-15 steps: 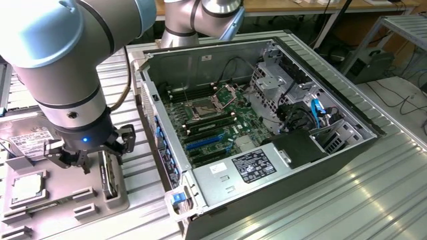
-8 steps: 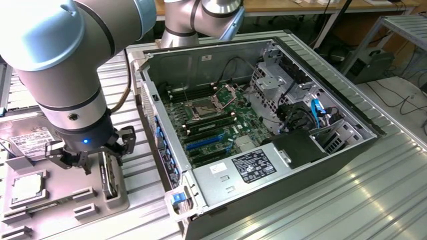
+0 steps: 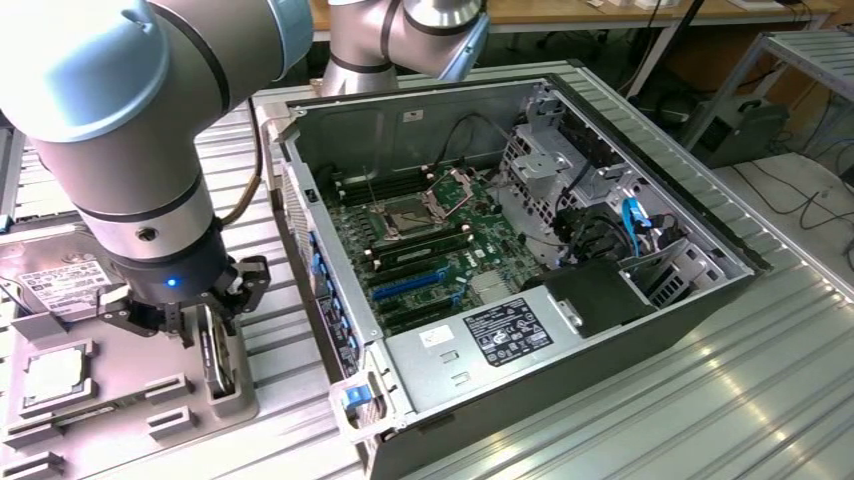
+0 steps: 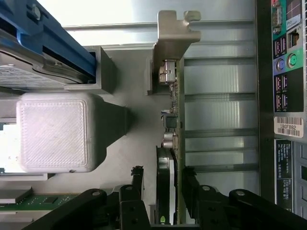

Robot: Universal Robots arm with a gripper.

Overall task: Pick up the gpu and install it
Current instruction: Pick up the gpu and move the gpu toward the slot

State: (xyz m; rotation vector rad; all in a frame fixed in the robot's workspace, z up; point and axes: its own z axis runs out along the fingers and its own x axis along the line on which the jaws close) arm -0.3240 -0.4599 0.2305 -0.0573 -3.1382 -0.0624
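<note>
The gpu (image 4: 173, 120) stands on its long edge in a slot of a grey holder tray (image 4: 120, 86). It is seen edge-on: a thin green board with small chips and silver connectors along it, a black rounded fan housing on one face, and a bare silver metal bracket with a bent tab at the far end. No writing can be read on the card.

In the exterior view the gpu (image 3: 222, 368) sits in the tray (image 3: 147, 405) at the exterior view's left, just beside the open computer case (image 3: 694, 215). The end effector (image 3: 207, 325) is low over it.

The end effector (image 4: 163, 171) straddles the fan end of the card. Its black fingers (image 4: 138, 184) stand apart, one on each face, with a strip of grey showing between one finger and the fan housing, so nothing is clamped.

Also on the tray are a hard drive (image 3: 60, 280) with a white label too small to read and a square silver chip (image 3: 54, 375).

On the case's rear panel, beside purple and green ports (image 4: 283, 62), a white barcode sticker (image 4: 290, 127) appears to read "18GF882". Inside the case, the green motherboard (image 3: 441, 250) lies flat, and the power supply carries a black-and-white label (image 3: 505, 335) whose text cannot be made out. Everything rests on a ribbed metal tabletop (image 3: 694, 400).
</note>
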